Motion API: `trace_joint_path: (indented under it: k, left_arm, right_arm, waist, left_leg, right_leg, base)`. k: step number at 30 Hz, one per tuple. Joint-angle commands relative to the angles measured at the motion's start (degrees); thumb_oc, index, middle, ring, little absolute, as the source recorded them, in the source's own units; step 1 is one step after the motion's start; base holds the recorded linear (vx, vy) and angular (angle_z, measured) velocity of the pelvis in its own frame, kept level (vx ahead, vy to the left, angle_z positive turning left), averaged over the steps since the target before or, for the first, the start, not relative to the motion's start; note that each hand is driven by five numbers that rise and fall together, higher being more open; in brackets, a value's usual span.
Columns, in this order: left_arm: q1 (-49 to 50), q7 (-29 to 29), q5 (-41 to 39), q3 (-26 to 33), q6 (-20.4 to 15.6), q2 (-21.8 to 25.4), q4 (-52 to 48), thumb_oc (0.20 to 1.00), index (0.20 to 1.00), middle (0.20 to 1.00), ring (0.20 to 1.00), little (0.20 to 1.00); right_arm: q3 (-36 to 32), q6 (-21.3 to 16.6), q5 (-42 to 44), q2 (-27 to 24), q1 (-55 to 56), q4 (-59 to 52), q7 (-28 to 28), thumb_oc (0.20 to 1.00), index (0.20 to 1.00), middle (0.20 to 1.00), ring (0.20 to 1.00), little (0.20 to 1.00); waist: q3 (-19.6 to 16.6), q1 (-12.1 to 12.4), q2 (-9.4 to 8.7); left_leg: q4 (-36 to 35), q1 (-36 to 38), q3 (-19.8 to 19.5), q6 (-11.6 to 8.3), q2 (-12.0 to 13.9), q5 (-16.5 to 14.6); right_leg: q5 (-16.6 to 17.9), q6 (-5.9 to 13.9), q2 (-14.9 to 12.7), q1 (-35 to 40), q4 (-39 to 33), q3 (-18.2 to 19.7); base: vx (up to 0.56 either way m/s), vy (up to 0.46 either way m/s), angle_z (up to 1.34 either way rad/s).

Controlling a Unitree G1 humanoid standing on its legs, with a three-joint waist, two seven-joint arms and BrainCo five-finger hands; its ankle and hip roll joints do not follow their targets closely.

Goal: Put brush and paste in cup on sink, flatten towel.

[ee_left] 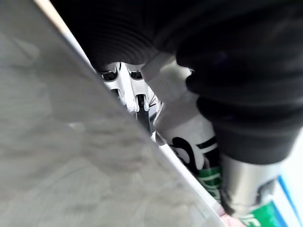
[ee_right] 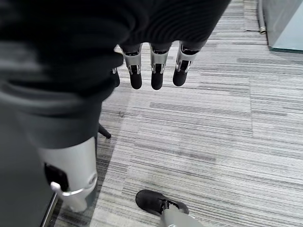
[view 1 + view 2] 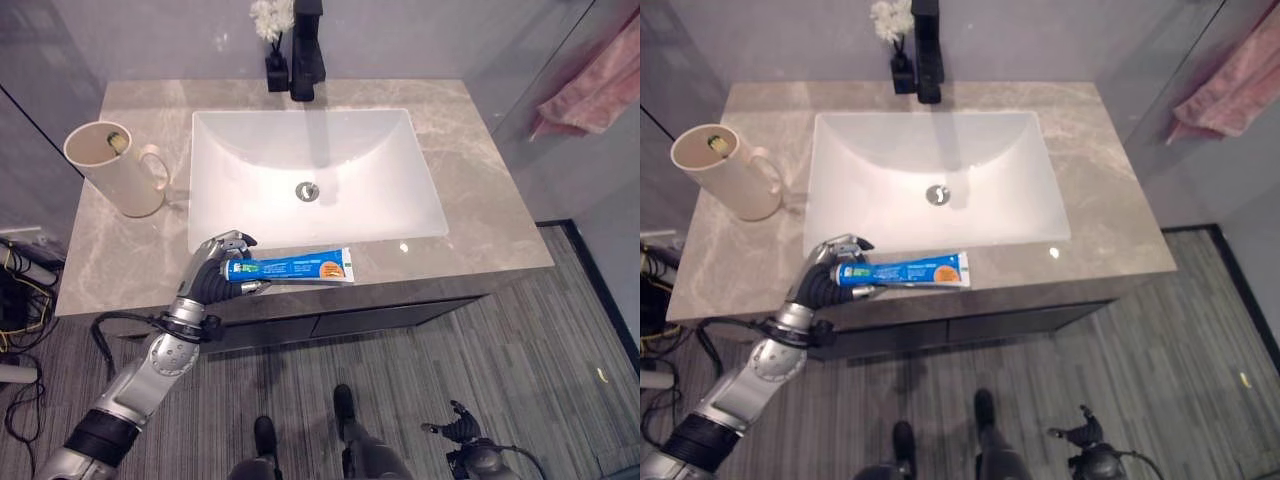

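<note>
Left hand (image 3: 222,266) clamped on cap end of toothpaste tube (image 3: 297,268), lying on counter edge just in front of sink basin (image 3: 315,175)
Tube light, soft, squashy; likely best gripped near stiff cap end
Cup (image 3: 110,168) well left of basin
Right hand (image 2: 154,66) hanging relaxed, fingers apart, over floor

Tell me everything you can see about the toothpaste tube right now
The toothpaste tube is a blue squeeze tube with a white and green band near one end and an orange patch towards the other. It lies flat and roughly level on the front strip of the grey marble counter, just in front of the white sink basin, pointing sideways along the edge. The left hand has its fingers curled round the tube's left end.
</note>
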Motion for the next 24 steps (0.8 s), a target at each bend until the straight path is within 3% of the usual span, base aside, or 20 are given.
trace_joint_path:
  k: [1, 10, 14, 24]
  left_arm:
    - [2.9, -2.7, -4.3, -1.6, 0.9, -2.5, 3.6, 0.200, 0.200, 0.200, 0.200, 0.200]
    - [3.0, -2.9, -2.7, -1.9, 1.4, -2.9, 4.2, 0.200, 0.200, 0.200, 0.200, 0.200]
    - [1.4, -1.9, 3.0, -3.2, 1.1, -1.2, 4.0, 0.200, 0.200, 0.200, 0.200, 0.200]
    - [-3.3, 4.7, 8.8, -0.3, 1.1, 1.2, 1.0, 0.200, 0.200, 0.200, 0.200, 0.200]
  right_arm:
    - [-0.2, -0.4, 0.9, -0.7, -0.7, 1.3, -0.8, 1.000, 1.000, 1.000, 1.000, 1.000]
    - [-0.8, 0.1, 1.0, -0.4, -1.4, 3.9, -0.9, 1.000, 1.000, 1.000, 1.000, 1.000]
    - [-1.0, 0.3, 1.2, -0.2, -1.8, 5.4, -1.0, 1.000, 1.000, 1.000, 1.000, 1.000]
    - [-6.3, 0.4, 7.2, -0.6, -1.2, 9.3, -2.1, 1.000, 1.000, 1.000, 1.000, 1.000]
  waist:
    - [-0.8, -0.4, 0.12]
    - [-2.0, 0.1, 0.34]
    - [-2.8, 0.1, 0.54]
    - [-5.1, -0.4, 1.04]
  left_leg:
    - [6.0, 0.0, -3.2, -1.24, 1.2, -5.6]
    - [5.7, 1.1, -3.8, -1.22, 1.3, -5.5]
    - [5.6, 1.9, -3.8, -1.34, 1.4, -5.6]
    - [4.1, 4.6, -3.6, -1.83, 1.7, -5.2]
  right_leg:
    - [1.8, 4.07, -3.2, 1.8, 0.2, -1.6]
    - [1.1, 3.72, -3.3, 3.3, 0.2, -2.4]
    - [0.7, 3.70, -3.4, 4.1, 0.2, -2.6]
    - [-0.2, 3.47, -3.3, 6.0, 0.2, -2.9]
  base:
    - [0.01, -0.006, 0.04]
    - [0.00, -0.002, 0.01]
    - [0.00, 0.000, 0.00]
    - [0.00, 0.000, 0.00]
